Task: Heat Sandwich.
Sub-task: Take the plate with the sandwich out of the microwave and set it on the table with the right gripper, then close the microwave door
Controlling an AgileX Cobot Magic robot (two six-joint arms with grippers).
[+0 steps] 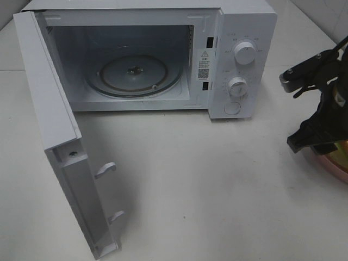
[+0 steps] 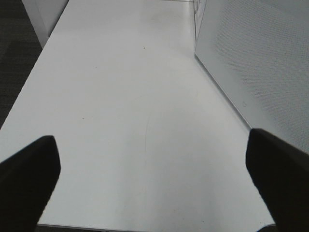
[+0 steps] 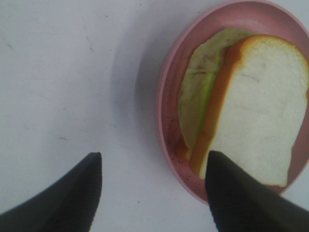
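Note:
The sandwich (image 3: 260,111), pale bread with a tan crust and a green leafy layer, lies on a round pink plate (image 3: 166,87) on the white table. My right gripper (image 3: 154,159) hangs open just above it. One finger (image 3: 241,198) is over the plate's rim at the sandwich's edge, the other (image 3: 67,193) is over bare table. In the exterior high view the right gripper (image 1: 318,138) is at the far right and covers the sandwich; only the plate's edge (image 1: 333,163) shows. My left gripper (image 2: 152,137) is open and empty over bare table.
The white microwave (image 1: 239,32) stands at the back, its door (image 1: 49,109) swung wide open toward the front left. Its glass turntable (image 1: 133,73) is bare. The door's outer face (image 2: 260,58) is beside the left gripper. The table's edge (image 2: 29,82) is nearby.

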